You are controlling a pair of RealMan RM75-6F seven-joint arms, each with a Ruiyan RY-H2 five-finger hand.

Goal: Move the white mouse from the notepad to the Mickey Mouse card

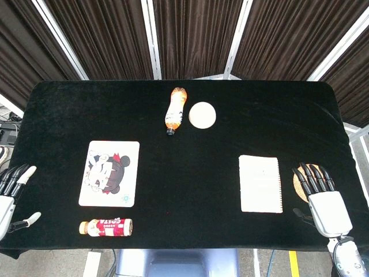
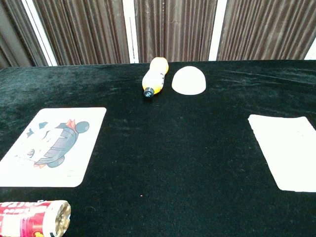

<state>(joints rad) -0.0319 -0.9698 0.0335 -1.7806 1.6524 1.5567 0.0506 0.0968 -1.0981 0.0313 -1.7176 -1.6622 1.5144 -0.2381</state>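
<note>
I had the white dome-shaped mouse (image 1: pixel 202 115) at the far middle of the black-clothed bench (image 1: pixel 190 173), just beside the orange plastic bottle (image 1: pixel 176 109) lying on its side. It was not on the cream spiral-bound notepad (image 1: pixel 261 183), whose page was bare, and it was well apart from the white Mickey Mouse card (image 1: pixel 109 173) on the left.

My right robot hand (image 1: pixel 323 199) was raised at the near right edge with its fingers straight and close together, holding nothing, its fingertips over a small round tan disc (image 1: pixel 297 186) just beside the notepad. My left robot hand (image 1: pixel 12 199) hung off the near left edge, fingers loosely spread with the thumb out, also holding nothing. The chest view showed neither hand.

I judged the step in hand to be the reach for the mouse. I reckoned the smooth dome wanted a grasp from above, fingers spread wide round its sides. I favoured coming in from the side away from the bottle, since a nudge could set the bottle rolling.

For the carry there was broad open cloth between mouse and card. The card's face was free, so I could aim for its middle. The red and white bottle (image 1: pixel 106 227) lay near the card's front edge, close to the bench's near edge, so I wanted to stay clear of it.
</note>
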